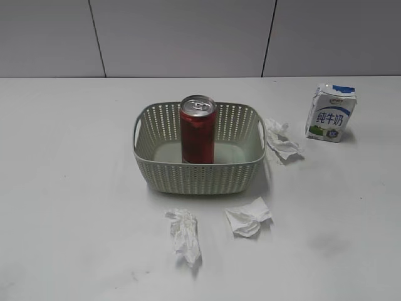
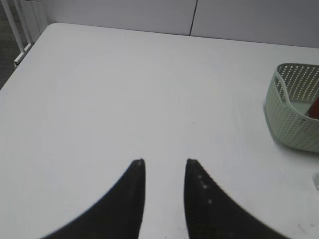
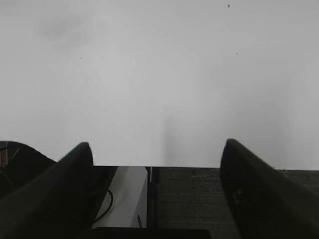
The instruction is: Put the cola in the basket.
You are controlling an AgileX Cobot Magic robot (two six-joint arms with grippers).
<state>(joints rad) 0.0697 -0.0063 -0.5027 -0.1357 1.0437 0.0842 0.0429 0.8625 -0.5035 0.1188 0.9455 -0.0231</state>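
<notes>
The red cola can (image 1: pixel 198 130) with a silver top stands upright inside the pale green perforated basket (image 1: pixel 164 175) in the middle of the table. Its top rises above the basket walls. In the left wrist view the basket (image 2: pixel 289 114) is at the right edge with a sliver of the red cola (image 2: pixel 314 108) inside. My left gripper (image 2: pixel 164 162) is open and empty over bare table, far left of the basket. My right gripper (image 3: pixel 157 145) is open wide and empty at the table's front edge. Neither gripper shows in the exterior view.
A white-and-blue milk carton (image 1: pixel 331 112) stands at the back right. Crumpled white tissues lie right of the basket (image 1: pixel 281 140) and in front of it (image 1: pixel 248 217), (image 1: pixel 184 233). The table's front edge (image 3: pixel 159 166) shows in the right wrist view, with floor below.
</notes>
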